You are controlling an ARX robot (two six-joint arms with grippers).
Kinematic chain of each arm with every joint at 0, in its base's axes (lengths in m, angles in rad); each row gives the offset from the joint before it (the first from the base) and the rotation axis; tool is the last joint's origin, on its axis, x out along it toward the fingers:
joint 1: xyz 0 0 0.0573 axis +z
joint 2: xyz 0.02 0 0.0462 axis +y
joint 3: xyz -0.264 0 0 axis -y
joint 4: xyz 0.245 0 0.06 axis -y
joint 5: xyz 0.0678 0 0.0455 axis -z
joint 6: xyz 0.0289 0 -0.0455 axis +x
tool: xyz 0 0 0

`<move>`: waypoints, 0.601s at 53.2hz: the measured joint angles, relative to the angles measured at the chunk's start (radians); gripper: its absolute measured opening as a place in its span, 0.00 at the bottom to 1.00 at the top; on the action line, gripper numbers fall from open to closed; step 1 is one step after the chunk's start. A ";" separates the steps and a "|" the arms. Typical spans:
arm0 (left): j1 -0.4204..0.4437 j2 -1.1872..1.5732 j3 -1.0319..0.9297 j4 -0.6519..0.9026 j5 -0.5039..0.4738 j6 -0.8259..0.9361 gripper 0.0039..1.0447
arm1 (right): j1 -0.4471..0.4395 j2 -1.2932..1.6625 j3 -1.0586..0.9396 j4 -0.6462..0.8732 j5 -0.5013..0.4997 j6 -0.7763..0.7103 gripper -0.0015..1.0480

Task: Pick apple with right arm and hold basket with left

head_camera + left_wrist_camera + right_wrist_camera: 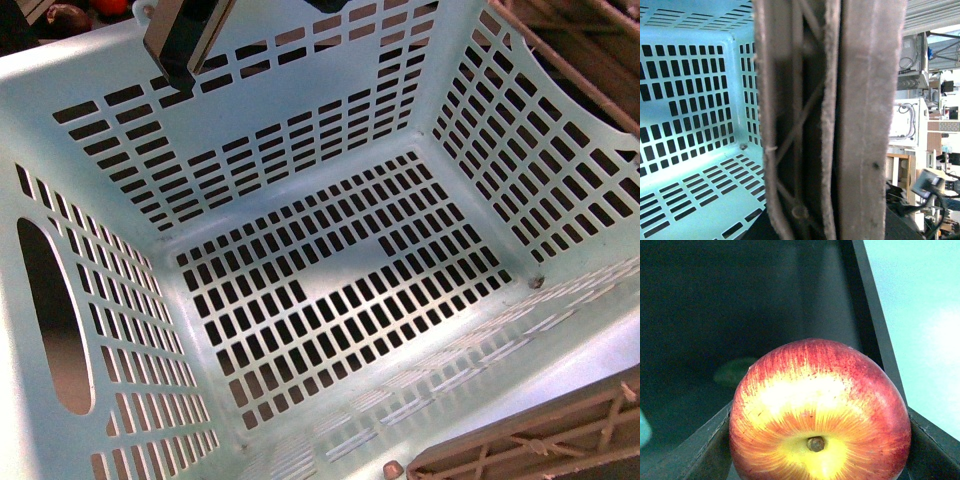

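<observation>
1. So, right gripper is clamped on the apple, stem dimple facing its camera, black bin edge just beside.
2. Brown-grey handle blocks most of the left wrist view; can't tell whether the left gripper is closed.
3. Blurry green blob sits behind the apple.

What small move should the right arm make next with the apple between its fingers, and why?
Probably raise the apple toward the basket rim. The fingers of the right gripper press it from both sides, so it looks held, and the front view shows no fruit in the basket yet. The left wrist view shows the basket handle close up, but not whether it is gripped.
</observation>
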 joint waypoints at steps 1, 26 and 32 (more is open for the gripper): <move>0.000 0.000 0.000 0.000 0.000 0.000 0.15 | 0.006 -0.014 0.003 -0.005 0.000 0.002 0.76; 0.000 0.000 0.000 0.000 0.000 0.000 0.15 | 0.411 -0.169 0.013 0.047 0.144 0.192 0.76; 0.000 0.000 0.000 0.000 0.000 0.000 0.15 | 0.505 -0.143 -0.014 0.075 0.183 0.206 0.76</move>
